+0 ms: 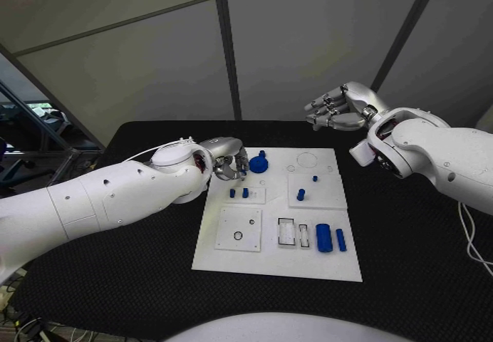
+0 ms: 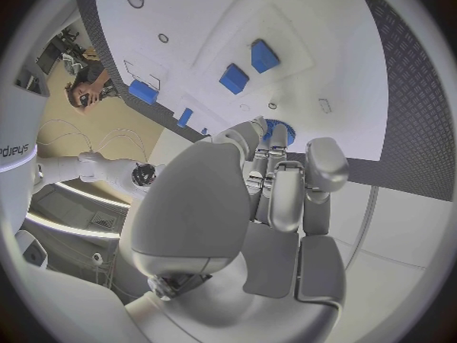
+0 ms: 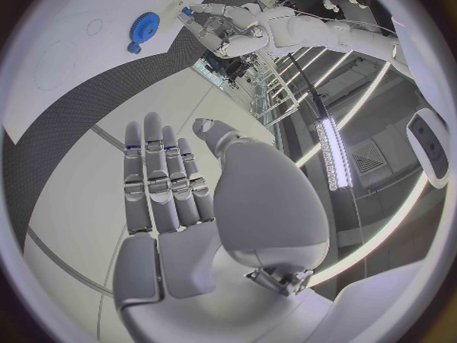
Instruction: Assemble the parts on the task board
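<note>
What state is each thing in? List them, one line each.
left hand: fingers curled beside the blue gear, grip unclear
right hand: raised beyond the board, holding nothing
blue gear: on the task board
task board: flat on the table
blue cylinder: lying on the board

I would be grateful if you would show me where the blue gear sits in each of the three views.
Head view: blue gear at the task board's far left corner, beside the left hand.
Left wrist view: blue gear just past that hand's fingertips.
Right wrist view: blue gear on the board.
Shared landmark: the left hand.
</note>
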`<act>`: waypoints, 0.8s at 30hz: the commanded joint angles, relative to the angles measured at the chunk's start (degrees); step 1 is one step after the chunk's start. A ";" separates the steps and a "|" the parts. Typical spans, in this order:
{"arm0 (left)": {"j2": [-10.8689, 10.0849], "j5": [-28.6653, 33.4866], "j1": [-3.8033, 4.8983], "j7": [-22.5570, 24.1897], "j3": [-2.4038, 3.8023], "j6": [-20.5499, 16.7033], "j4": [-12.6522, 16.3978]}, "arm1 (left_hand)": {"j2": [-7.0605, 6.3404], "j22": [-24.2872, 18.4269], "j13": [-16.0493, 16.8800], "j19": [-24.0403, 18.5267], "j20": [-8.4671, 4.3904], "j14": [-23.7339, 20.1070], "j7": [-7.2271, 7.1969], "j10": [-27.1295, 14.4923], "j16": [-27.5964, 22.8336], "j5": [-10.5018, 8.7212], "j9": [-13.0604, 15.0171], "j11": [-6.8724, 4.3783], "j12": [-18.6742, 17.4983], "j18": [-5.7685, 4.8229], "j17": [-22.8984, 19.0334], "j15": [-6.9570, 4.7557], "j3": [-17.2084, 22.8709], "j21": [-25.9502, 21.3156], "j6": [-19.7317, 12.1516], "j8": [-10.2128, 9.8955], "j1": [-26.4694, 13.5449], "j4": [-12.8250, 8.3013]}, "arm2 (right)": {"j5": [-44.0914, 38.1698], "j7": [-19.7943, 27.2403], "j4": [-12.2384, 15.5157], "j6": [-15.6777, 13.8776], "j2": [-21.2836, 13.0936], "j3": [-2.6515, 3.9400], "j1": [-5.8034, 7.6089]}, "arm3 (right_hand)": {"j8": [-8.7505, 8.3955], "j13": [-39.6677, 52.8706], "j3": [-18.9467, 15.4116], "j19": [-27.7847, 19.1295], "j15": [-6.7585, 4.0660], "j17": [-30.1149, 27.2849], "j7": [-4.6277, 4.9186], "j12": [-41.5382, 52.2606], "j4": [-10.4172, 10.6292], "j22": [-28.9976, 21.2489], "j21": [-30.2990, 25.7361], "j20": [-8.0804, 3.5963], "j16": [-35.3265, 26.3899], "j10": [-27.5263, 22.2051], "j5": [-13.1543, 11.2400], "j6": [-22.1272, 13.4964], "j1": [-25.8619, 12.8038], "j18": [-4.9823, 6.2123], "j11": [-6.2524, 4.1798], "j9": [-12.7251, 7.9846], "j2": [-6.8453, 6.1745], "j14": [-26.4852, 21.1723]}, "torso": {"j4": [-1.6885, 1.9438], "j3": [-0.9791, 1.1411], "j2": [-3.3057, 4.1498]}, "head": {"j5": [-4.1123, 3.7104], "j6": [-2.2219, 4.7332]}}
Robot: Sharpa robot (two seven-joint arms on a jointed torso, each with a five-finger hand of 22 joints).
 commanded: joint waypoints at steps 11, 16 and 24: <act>0.01 0.76 -0.32 -0.34 0.01 1.68 -0.78 | -0.39 0.12 -0.10 0.35 0.12 0.25 -0.02 0.51 0.15 0.08 -0.13 0.00 -0.59 -4.93 -0.18 -0.02 0.48 0.13 0.30 -0.39 -0.75 -0.19 | 0.20 0.52 0.08 0.24 -0.03 0.03 0.11 | 0.18 -0.06 0.27 0.31 -0.16 -0.08 -0.04 0.37 -0.12 -0.08 -0.32 -0.09 -0.24 -0.37 0.38 0.16 0.27 0.62 -0.13 0.05 0.18 0.12 | -0.05 0.02 0.07 | 0.10 -0.18; 0.07 0.77 -0.42 -0.38 0.01 2.08 -0.89 | -0.45 0.11 -0.10 0.33 0.13 0.22 -0.02 0.53 0.13 0.08 -0.15 0.02 -0.67 -4.92 -0.25 -0.02 0.49 0.10 0.29 -0.44 -0.83 -0.21 | 0.20 0.50 0.10 0.26 0.01 0.03 0.11 | 0.18 -0.06 0.27 0.31 -0.16 -0.08 -0.04 0.37 -0.12 -0.08 -0.32 -0.09 -0.24 -0.37 0.38 0.16 0.27 0.62 -0.13 0.05 0.18 0.12 | -0.12 0.04 0.07 | 0.12 -0.29; 0.16 0.77 -0.51 -0.47 0.00 3.15 -1.00 | -0.44 0.12 -0.10 0.32 0.13 0.22 -0.02 0.56 0.13 0.08 -0.15 0.01 -0.70 -4.92 -0.26 -0.01 0.52 0.09 0.31 -0.46 -0.86 -0.22 | 0.20 0.50 0.06 0.27 0.05 0.03 0.11 | 0.18 -0.06 0.27 0.31 -0.16 -0.08 -0.04 0.37 -0.12 -0.08 -0.32 -0.09 -0.24 -0.37 0.38 0.16 0.27 0.62 -0.13 0.05 0.18 0.12 | -0.01 0.01 0.01 | 0.06 -0.45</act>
